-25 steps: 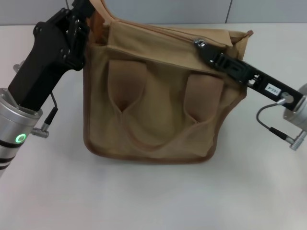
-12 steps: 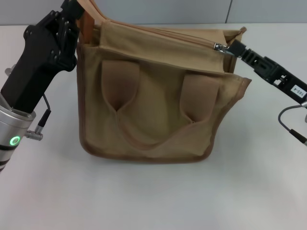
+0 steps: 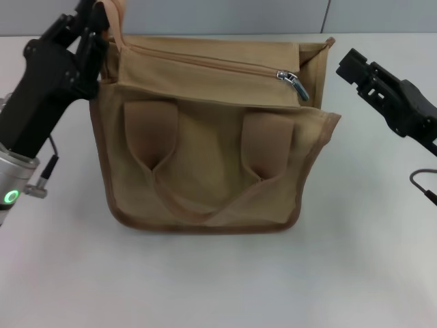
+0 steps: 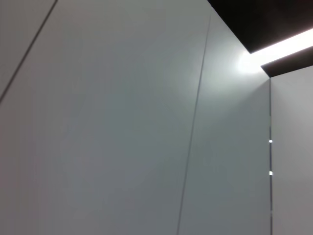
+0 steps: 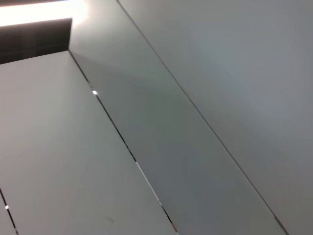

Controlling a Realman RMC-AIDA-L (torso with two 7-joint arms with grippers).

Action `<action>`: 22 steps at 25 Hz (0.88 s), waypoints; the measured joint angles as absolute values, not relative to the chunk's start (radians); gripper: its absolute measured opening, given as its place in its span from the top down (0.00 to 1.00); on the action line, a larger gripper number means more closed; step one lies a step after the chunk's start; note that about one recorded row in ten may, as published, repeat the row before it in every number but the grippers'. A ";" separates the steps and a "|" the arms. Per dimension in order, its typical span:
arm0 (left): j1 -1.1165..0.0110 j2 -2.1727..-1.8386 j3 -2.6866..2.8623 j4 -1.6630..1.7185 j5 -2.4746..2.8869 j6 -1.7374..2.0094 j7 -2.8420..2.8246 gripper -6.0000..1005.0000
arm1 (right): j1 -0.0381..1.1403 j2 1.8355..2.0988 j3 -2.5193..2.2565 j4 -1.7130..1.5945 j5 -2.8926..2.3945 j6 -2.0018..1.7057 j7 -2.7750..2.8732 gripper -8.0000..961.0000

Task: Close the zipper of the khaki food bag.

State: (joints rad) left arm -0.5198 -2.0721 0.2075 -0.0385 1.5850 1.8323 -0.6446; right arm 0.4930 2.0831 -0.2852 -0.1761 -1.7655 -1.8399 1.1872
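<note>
The left gripper [image 3: 95, 31] is pinched on the loose end of the zipper's strap, above the far left top corner of the khaki food bag [image 3: 205, 157], anchoring it on the white table [image 3: 218, 280]; its fingertips are partly hidden by fabric, but the strap clearly runs up to them. Nearest the camera, the bag's front panel stands roughly square to the head view, two wide strap handles [image 3: 198, 198] drooping in a loop against it. Above them the zipper [image 3: 212, 63] runs along the top panel, its silver pull tab [image 3: 295, 83] lying near the right end, hanging loose over the flap. The line looks drawn shut along most of its visible length. To the right, just beside the bag's upper right corner and clear of it, the right gripper [image 3: 349, 66] hovers empty; whether its fingers are spread or together cannot be told. The canvas appears soft, light and prone to slumping, so any further pull likely needs the left hold as counter-tension, with the small, slick metal tab the natural place to grip. Both wrist views show only grey wall panels, a bright light and a dark ceiling.
</note>
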 joint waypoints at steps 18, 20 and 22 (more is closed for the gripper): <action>-0.194 -2.064 0.027 0.185 1.587 1.885 -0.683 0.31 | 0.456 2.085 -0.260 -0.160 -1.764 -1.863 1.026 0.35; -0.156 -2.058 0.036 0.210 1.603 1.907 -0.684 0.26 | 0.458 2.086 -0.261 -0.154 -1.764 -1.873 0.993 0.35; -0.107 -2.036 0.132 0.273 1.675 1.966 -0.700 0.20 | 0.463 2.088 -0.266 -0.127 -1.765 -1.905 0.897 0.35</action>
State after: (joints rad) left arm -0.1069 -2.0362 0.1318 0.2732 1.6755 1.9661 -0.6997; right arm 0.4627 2.0879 -0.2657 -0.1272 -1.7650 -1.9052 0.8971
